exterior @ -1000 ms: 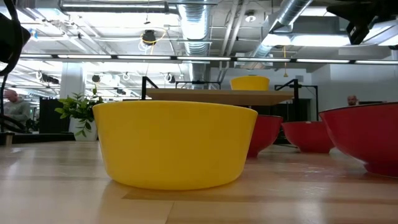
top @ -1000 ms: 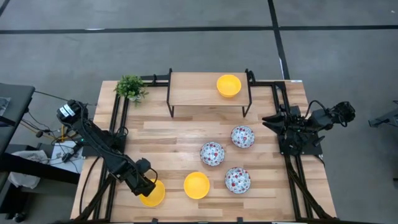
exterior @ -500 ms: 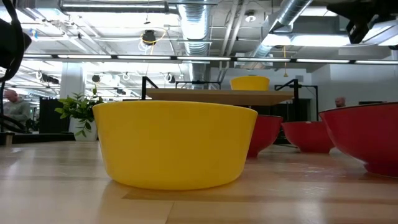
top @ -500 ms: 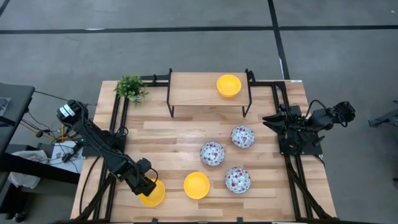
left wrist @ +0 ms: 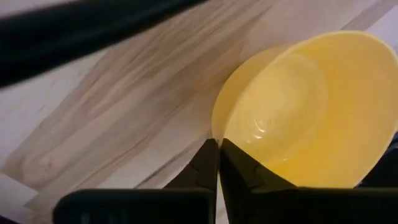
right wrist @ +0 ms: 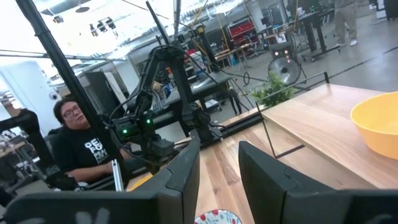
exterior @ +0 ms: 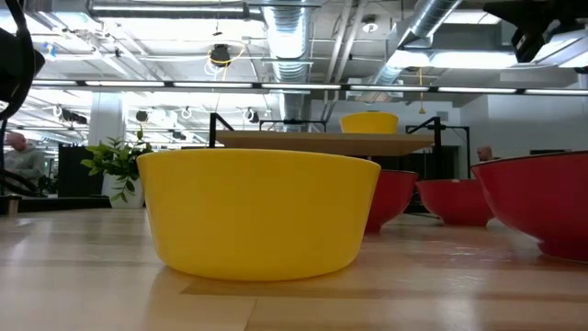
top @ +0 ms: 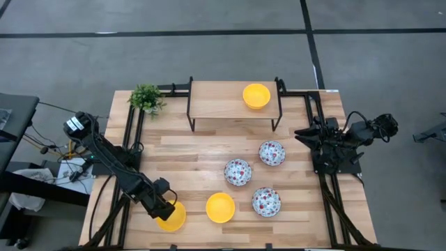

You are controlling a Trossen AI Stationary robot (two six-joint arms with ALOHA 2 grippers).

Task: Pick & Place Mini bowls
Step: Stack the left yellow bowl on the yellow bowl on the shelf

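A plain yellow mini bowl (top: 173,217) stands near the table's front left corner, with my left gripper (top: 166,208) shut on its rim. A second yellow bowl (top: 220,208) sits to its right and fills the low view (exterior: 257,213). A third yellow bowl (top: 256,95) stands on the wooden shelf (top: 223,101) at the back. Three floral bowls (top: 237,172), (top: 272,153), (top: 266,201) rest on the table right of centre. My right gripper (right wrist: 217,168) waits open at the table's right edge (top: 304,132), holding nothing. My left gripper pinches the yellow bowl's rim (left wrist: 216,132) on the side nearest the table's left edge. One finger (left wrist: 245,171) is inside the bowl and the other (left wrist: 200,167) outside. The fingers come steeply from above. The bowl stands upright at the table.
A small potted plant (top: 146,97) stands at the back left corner. The shelf's black frame (top: 190,104) and black rails (top: 132,139) run along both table sides. A person (right wrist: 81,146) sits beyond the table's left side. Bare wood lies between the shelf and the bowls.
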